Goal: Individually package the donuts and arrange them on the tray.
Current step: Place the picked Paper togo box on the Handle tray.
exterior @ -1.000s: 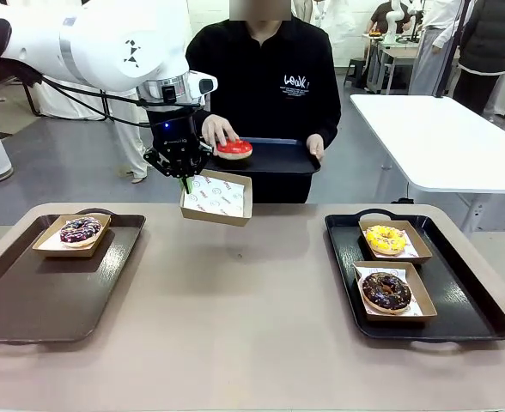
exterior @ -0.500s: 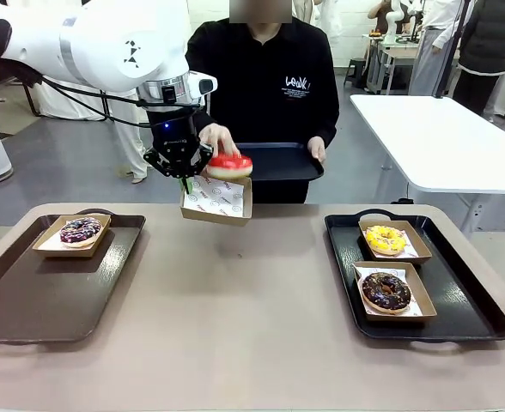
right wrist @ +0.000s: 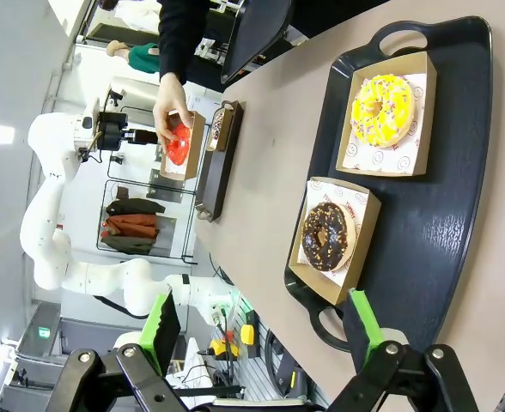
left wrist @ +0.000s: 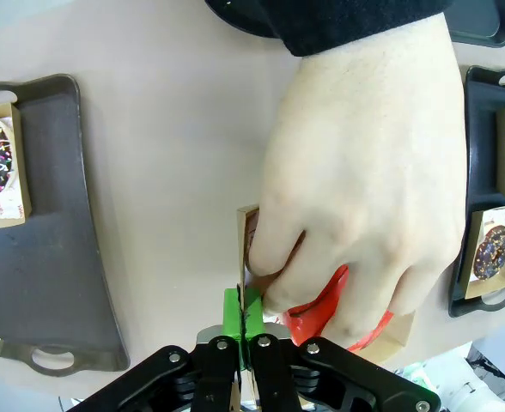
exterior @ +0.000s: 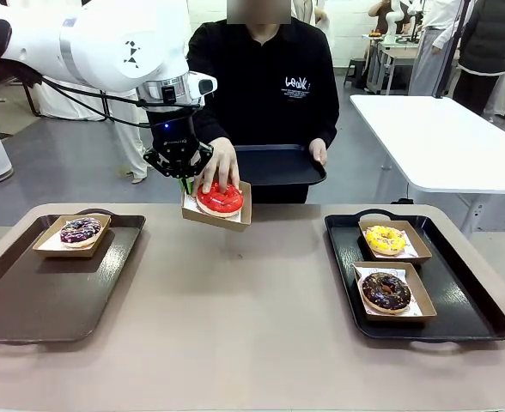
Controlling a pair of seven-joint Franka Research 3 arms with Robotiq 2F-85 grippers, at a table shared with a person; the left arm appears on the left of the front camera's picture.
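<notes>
Above the table's far edge, my left gripper (exterior: 182, 181) is shut on the rim of a small cardboard box (exterior: 214, 217). A glossy red donut (exterior: 220, 199) lies in that box with the person's hand (exterior: 222, 166) pressing on it. In the left wrist view the green pads (left wrist: 234, 314) pinch the box wall (left wrist: 245, 243), and the hand (left wrist: 364, 189) covers most of the red donut (left wrist: 319, 314). The purple donut (exterior: 81, 229) sits boxed on the left tray (exterior: 46, 292). The yellow donut (exterior: 385, 239) and chocolate donut (exterior: 386, 291) sit boxed on the right tray (exterior: 467, 292). My right gripper (right wrist: 264, 330) hangs open beyond the near end of the right tray (right wrist: 441, 197).
The person's other hand holds a dark serving tray (exterior: 278, 164) just beyond the table's far edge. A white table (exterior: 441, 137) stands at the back right. Bare tabletop (exterior: 244, 300) lies between the two trays.
The person's hand carried the red donut from the serving tray into the box I hold, and the box dipped slightly. My left gripper stayed in place.
</notes>
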